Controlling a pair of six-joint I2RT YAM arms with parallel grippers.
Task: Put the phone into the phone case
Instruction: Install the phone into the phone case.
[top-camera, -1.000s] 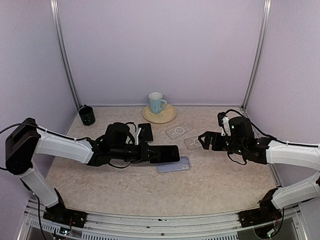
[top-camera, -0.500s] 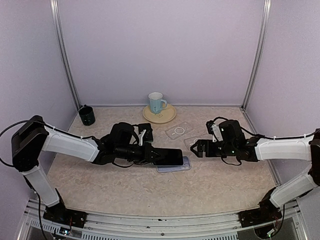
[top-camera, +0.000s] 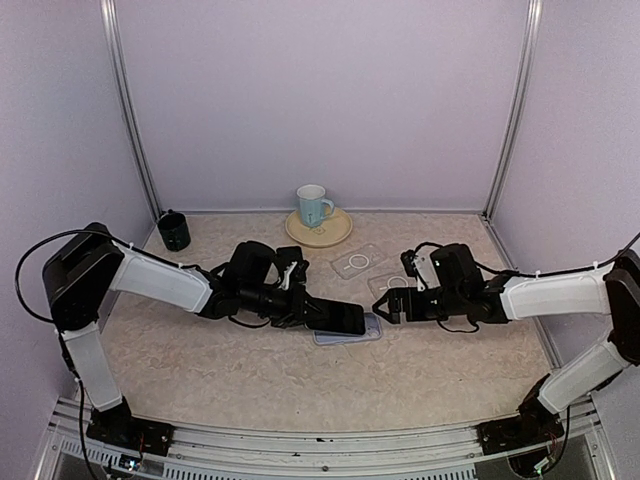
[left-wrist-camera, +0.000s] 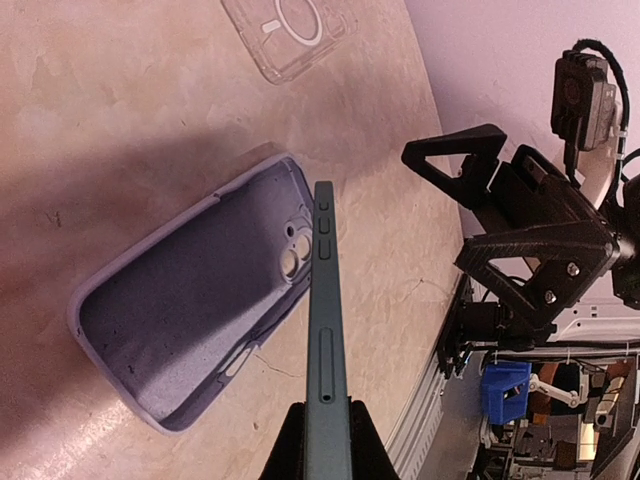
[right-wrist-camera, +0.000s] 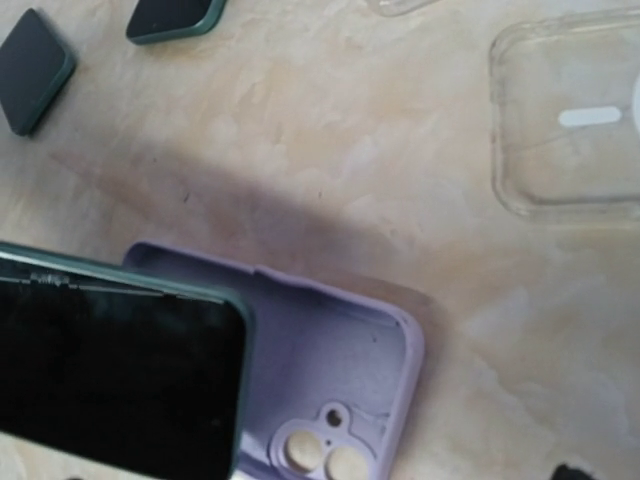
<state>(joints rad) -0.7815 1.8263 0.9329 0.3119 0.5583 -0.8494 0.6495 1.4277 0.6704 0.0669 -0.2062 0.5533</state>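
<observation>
Low-centre in the top view, on the tan table (top-camera: 300, 390), the purple phone case (top-camera: 371, 327) lay open side up, with its camera cutouts at the end toward frame right. Left gripper (top-camera: 306, 311) was clenched on the dark phone (top-camera: 338, 317), fingers (left-wrist-camera: 283, 455) pinching one short end. The phone stood on its long edge in the left wrist view and slanted over the case. In the right wrist view it covered the case's left part, leaving the cutout end exposed at lower centre. Could not tell if the phone touched the case. Right gripper (top-camera: 384, 306) sat just right of the case, jaws spread wide, gripping nothing. Farther back, one clear case (top-camera: 386, 285) lay close behind the right gripper, a second clear case (top-camera: 355, 262) beyond it, and a dark flat item (top-camera: 291, 262) to their left. Farthest back, near the wall, a pale blue mug (top-camera: 313, 205) stood on a yellow plate (top-camera: 340, 232), with a dark cup (top-camera: 173, 231) at mid-left of the frame.
</observation>
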